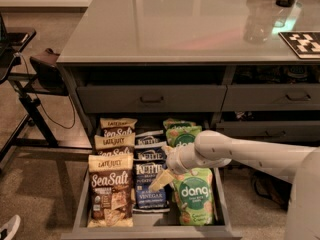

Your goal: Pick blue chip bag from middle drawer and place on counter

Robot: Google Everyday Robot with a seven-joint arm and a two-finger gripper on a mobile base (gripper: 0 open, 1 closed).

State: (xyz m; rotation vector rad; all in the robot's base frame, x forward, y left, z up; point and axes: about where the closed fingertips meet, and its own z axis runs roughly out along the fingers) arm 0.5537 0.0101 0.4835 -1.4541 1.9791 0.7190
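The middle drawer (150, 231) is pulled open below the counter (175, 24). Its middle row holds three navy-blue Kettle chip bags, the front one (150, 189) with white lettering. My gripper (161, 179) reaches in from the right on the white arm (240, 154). It hangs right over the front blue bag's upper right corner, at the edge of the green dang bag (194, 196). I cannot tell whether it touches the bag.
Tan SeaSalt bags (111, 189) fill the drawer's left row and green dang bags the right row. Closed drawer fronts with dark handles (151, 99) sit above. A black stand (30, 89) is at the left. A dark container (257, 21) and a marker tag (305, 44) are on the counter.
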